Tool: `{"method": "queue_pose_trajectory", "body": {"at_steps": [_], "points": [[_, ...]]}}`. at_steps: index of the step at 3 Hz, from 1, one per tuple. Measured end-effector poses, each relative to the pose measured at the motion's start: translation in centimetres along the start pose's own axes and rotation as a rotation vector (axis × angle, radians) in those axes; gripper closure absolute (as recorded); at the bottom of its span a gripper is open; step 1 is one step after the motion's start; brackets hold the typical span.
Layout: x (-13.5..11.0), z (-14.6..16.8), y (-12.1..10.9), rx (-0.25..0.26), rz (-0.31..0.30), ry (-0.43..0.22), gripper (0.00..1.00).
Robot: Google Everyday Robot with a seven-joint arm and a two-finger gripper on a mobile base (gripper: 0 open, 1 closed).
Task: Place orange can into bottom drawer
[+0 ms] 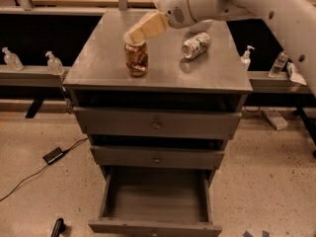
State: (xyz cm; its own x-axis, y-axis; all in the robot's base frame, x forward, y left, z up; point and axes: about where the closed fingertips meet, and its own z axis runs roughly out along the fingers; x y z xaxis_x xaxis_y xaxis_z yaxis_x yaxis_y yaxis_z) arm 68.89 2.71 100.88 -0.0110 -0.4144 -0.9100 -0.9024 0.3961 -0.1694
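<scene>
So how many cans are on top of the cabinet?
2. The orange can stands upright near the front, right under the claw. The white-and-green can lies on its side further right. The arm may hide more.

Gripper (133, 35) is noted directly over the orange can (136, 59), at its top, but points nearly level, not down at it. The arm (256, 4) is stretched in from the right rear of the orange can. To its right, well apart, a white-and-green can (196, 45) is laid on its side. Bare cabinet top (98, 58) is left to its left and front. Far below, the bottom drawer (154, 227) is pulled out, open from above.
</scene>
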Motion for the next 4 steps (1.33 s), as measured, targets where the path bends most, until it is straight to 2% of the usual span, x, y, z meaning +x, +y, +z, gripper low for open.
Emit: {"method": "queue_pose_trajectory", "body": {"at_steps": [1, 2, 3, 4], "points": [[-1.7, 4.6, 0.5, -0.007, 0.018, -0.067, 0.00], [0.1, 7.0, 0.3, 0.045, -0.012, -0.026, 0.00], [3.1, 8.9, 0.4, 0.068, 0.014, 0.007, 0.00], [5.5, 9.7, 0.1, 0.078, 0.061, 0.002, 0.00]]}}
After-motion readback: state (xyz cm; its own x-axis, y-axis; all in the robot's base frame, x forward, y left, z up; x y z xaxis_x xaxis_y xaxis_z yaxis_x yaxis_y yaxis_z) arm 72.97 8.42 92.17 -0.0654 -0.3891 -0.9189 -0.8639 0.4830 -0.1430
